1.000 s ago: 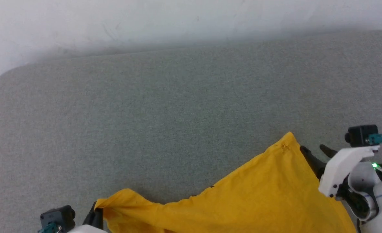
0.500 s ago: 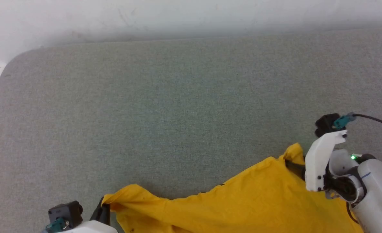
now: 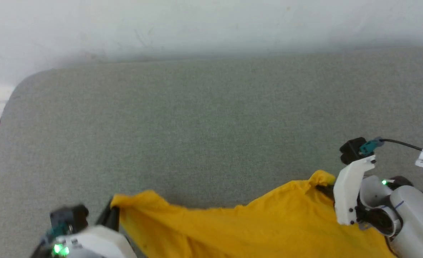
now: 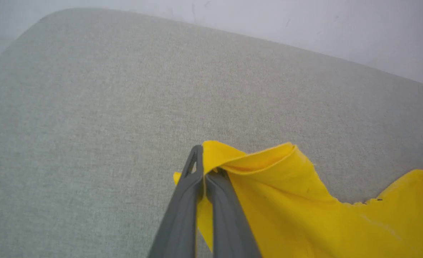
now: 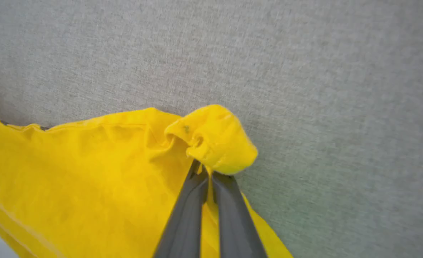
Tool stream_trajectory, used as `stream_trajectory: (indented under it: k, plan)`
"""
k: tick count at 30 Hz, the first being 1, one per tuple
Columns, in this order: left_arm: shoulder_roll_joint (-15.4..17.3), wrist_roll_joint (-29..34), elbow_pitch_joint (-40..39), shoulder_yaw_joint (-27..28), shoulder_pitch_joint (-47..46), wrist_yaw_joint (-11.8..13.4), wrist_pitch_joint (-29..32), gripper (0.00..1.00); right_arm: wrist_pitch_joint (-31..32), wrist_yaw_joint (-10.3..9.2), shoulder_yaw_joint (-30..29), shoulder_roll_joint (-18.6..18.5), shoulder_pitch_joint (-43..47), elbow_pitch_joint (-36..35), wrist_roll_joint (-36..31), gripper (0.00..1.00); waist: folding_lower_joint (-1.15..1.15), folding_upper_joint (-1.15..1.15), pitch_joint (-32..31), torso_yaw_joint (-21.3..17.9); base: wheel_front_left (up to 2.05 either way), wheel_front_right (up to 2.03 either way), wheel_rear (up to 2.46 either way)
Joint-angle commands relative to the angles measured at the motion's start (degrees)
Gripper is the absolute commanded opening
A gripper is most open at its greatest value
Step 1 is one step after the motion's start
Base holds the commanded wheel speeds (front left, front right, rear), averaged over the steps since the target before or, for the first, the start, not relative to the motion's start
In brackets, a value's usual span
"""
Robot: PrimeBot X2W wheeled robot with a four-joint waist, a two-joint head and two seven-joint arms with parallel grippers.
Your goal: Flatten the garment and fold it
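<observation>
Plainly, the garment (image 3: 232, 229) should handle as light, limp cotton that sags wherever it is unsupported, so corners and hems are the places to hold. At the left, the left tool (image 4: 201, 170) is pinched together on one yellow corner. The cloth spans the near part of the grey surface (image 3: 211, 118) to the right tool (image 5: 206, 171), clamped on a bunched corner.

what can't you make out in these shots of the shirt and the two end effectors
Head view: most of the shirt runs off the bottom edge, so any print or label is unseen.
Head view: the left end effector is blurred, its body cut by the bottom edge.
Right wrist view: the right end effector has its tips buried under a rolled shirt corner.
</observation>
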Motion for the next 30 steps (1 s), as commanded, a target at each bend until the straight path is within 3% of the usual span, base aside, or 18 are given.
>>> stream_trajectory:
  k: [1, 8, 14, 22, 30]
  plan:
    - [1.5, 0.3, -0.2, 0.5, -4.3, -1.1, -0.1, 0.00, -2.2, 0.30, -0.4, -1.3, -1.1, -0.6, -1.2, 0.00, 0.00, 0.00, -2.8, -0.2, 0.00, 0.00, 0.00]
    - [5.0, 1.4, 4.2, 1.0, -20.7, -4.8, 1.5, 0.00, -7.5, 0.30, -4.6, -3.7, -7.6, -0.5, -5.4, 0.00, 0.00, 0.00, -5.3, -1.3, 0.00, 0.00, 0.00]
    - [6.1, 2.4, 19.8, 0.6, -42.1, -9.2, -1.1, 0.00, -10.9, 0.30, -7.9, -3.6, -18.1, 2.5, -7.7, 0.00, 0.00, 0.00, -2.6, -3.3, 0.00, 0.00, 0.00]
    - [6.3, 7.0, 38.3, -0.1, -69.4, -9.9, -8.3, 0.00, -20.3, 0.30, -10.4, -2.8, -36.7, 6.6, -11.0, 0.00, 0.00, 0.00, 6.8, -5.5, 0.00, 0.00, 0.00]
    - [6.6, 10.2, 47.0, -0.9, -89.3, -9.7, -14.5, 0.00, -32.6, 0.30, -11.2, -3.1, -54.0, 12.6, -14.8, 0.00, 0.00, 0.00, 15.7, -5.3, 0.00, 0.00, 0.00]
